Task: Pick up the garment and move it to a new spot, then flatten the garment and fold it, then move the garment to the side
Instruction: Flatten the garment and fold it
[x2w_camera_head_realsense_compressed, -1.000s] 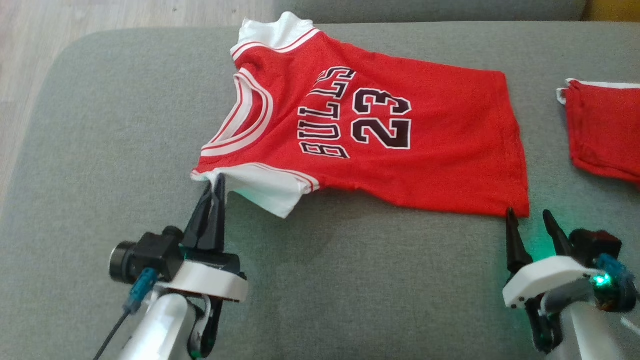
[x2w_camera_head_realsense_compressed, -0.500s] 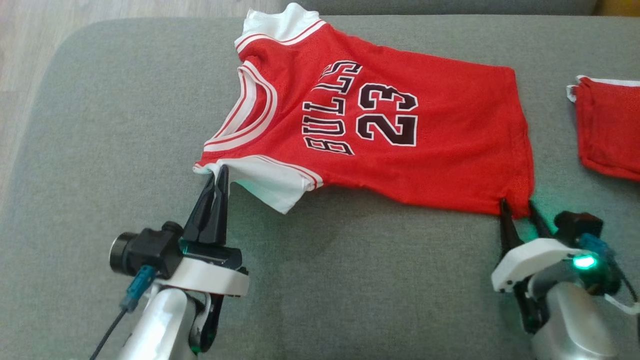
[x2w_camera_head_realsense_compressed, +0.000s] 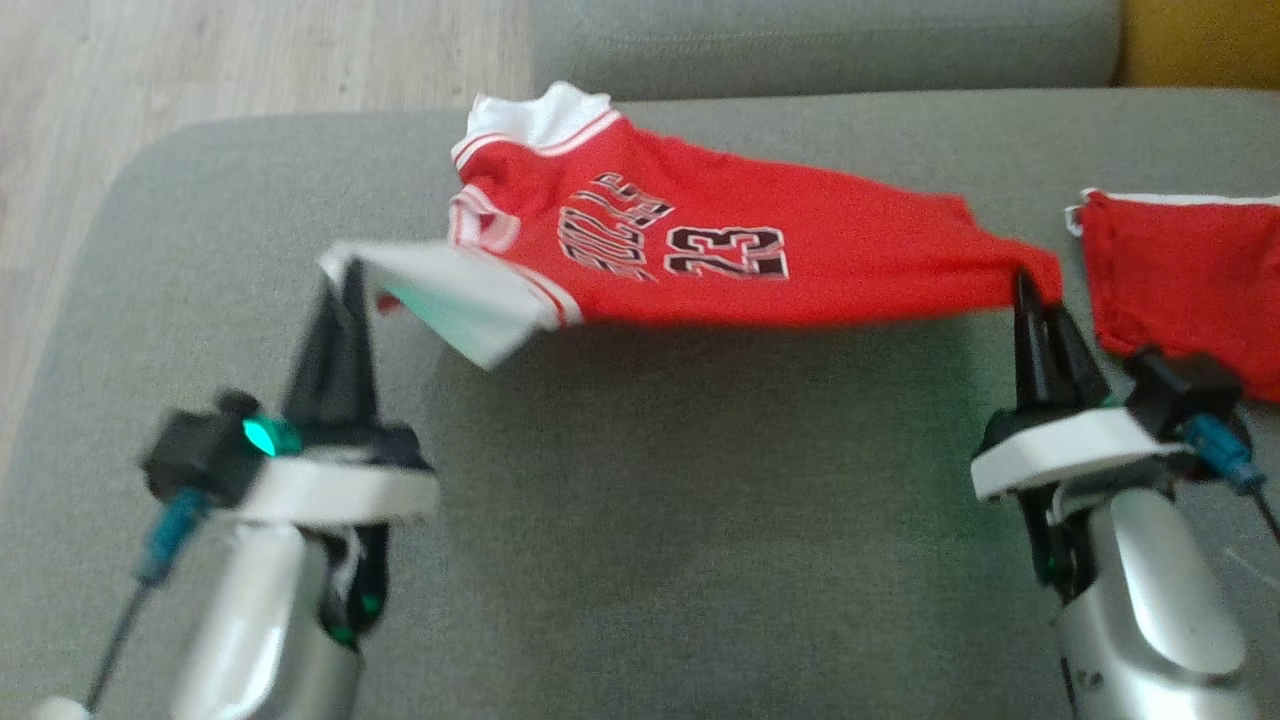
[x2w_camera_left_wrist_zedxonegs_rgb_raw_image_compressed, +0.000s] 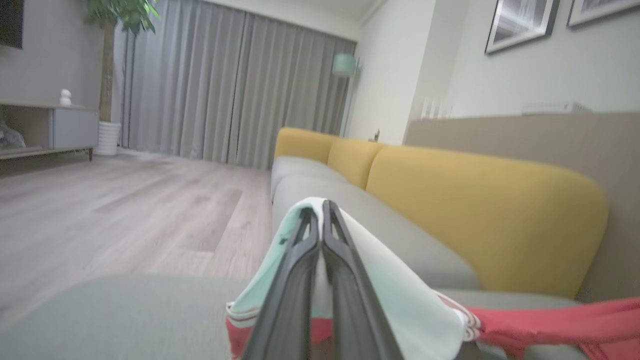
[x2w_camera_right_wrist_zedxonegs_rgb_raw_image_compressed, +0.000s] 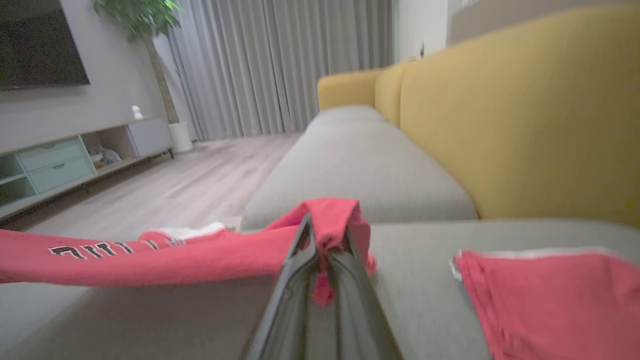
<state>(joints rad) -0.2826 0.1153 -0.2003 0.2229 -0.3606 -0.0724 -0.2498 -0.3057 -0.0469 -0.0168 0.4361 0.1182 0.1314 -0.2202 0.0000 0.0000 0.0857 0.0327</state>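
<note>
Red jersey (x2w_camera_head_realsense_compressed: 800, 270) hangs clenched between left pincer (x2w_camera_head_realsense_compressed: 345, 280) and right pincer (x2w_camera_head_realsense_compressed: 1025, 285); wrist views add a yellow backrest (x2w_camera_left_wrist_zedxonegs_rgb_raw_image_compressed: 475, 210).

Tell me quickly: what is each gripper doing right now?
Left gripper: shut on the red Bulls jersey, at its white sleeve.
Right gripper: shut on the same jersey, at its bottom corner.

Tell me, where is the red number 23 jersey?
Head view, centre: the red number 23 jersey hangs stretched over the grey fabric sofa seat, left jaws pinching its white sleeve, right jaws its hem corner.
</note>
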